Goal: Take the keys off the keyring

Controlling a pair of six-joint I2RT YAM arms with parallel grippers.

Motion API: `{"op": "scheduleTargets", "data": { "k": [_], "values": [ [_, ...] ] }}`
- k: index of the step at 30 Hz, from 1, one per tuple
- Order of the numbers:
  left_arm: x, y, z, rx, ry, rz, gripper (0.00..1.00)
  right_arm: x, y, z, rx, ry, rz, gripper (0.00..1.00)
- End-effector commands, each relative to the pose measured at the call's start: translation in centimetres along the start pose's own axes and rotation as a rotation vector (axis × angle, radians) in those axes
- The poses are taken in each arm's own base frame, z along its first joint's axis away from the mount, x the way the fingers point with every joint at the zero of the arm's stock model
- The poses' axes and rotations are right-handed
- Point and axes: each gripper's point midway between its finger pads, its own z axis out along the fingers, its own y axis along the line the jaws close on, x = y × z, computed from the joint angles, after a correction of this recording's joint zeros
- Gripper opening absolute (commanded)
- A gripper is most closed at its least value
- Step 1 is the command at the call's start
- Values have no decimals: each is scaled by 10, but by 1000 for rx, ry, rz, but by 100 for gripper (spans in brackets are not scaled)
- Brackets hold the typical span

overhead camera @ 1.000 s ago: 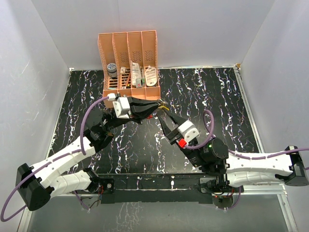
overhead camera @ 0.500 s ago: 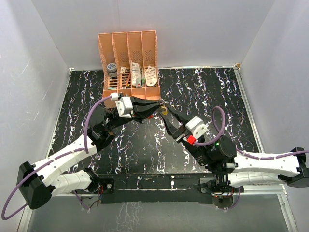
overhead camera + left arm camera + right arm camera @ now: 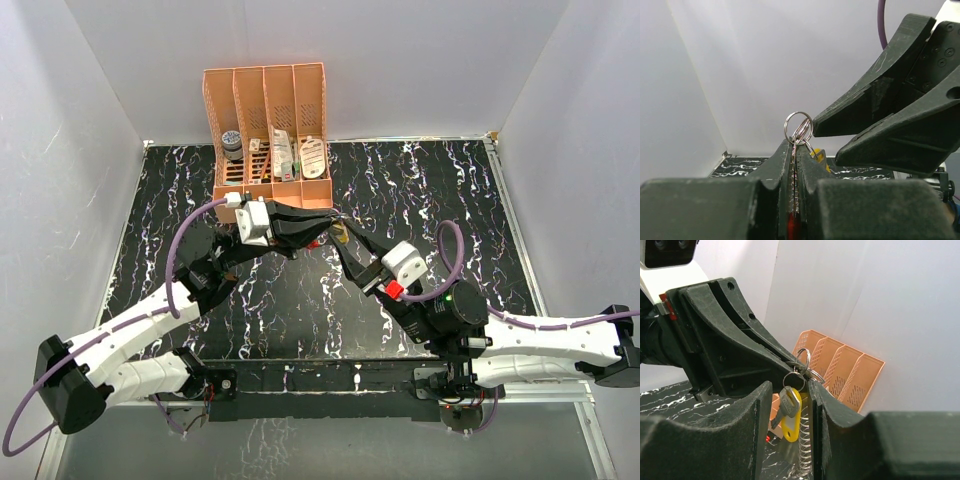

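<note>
My left gripper (image 3: 326, 222) is shut on the keyring, held above the table in front of the rack. In the left wrist view its fingertips (image 3: 794, 145) pinch a thin coil and a red tag (image 3: 792, 227), and the wire ring (image 3: 798, 127) sticks out above them. In the right wrist view my right gripper (image 3: 790, 387) is open. A grey metal key (image 3: 788, 402) and a yellow oval tag (image 3: 791, 425) hang from the ring (image 3: 802, 361) between its fingers. The right-hand finger is against the ring. The yellow shows in the top view (image 3: 340, 233).
An orange four-slot rack (image 3: 268, 130) with several small items stands at the back of the black marbled table (image 3: 450, 190), just behind both grippers. It also shows in the right wrist view (image 3: 845, 370). White walls enclose the table on three sides.
My right arm has swung its wrist to the right and a little away from me, keeping its fingertips at the hanging key. My left gripper has stayed nearly still, holding the keyring.
</note>
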Motion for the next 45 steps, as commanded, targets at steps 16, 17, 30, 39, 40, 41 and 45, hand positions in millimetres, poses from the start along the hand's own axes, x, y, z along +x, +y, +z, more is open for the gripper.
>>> {"op": "scheduleTargets", "data": {
  "k": [16, 17, 30, 39, 40, 41, 45],
  "values": [
    [-43, -12, 0, 57, -142, 29, 0, -10, -1, 3, 16, -41, 46, 33],
    [-42, -12, 0, 56, -140, 28, 0, -10, 0, 3, 14, -43, 46, 33],
    [-41, -13, 0, 60, -145, 20, 0, -10, 7, 8, 12, -58, 51, 32],
    [-35, -7, -1, 29, -126, 35, 0, -6, 7, 10, 21, -38, 41, 0],
    [-33, -4, -1, 12, -119, 38, 0, -6, 6, 9, 20, -36, 42, 0],
    [-30, -1, -2, -1, -111, 44, 0, -7, 6, 9, 18, -36, 41, 0],
    [-20, 12, -4, -76, -74, 68, 0, -6, 0, 6, 27, -24, 47, 0]
  ]
}}
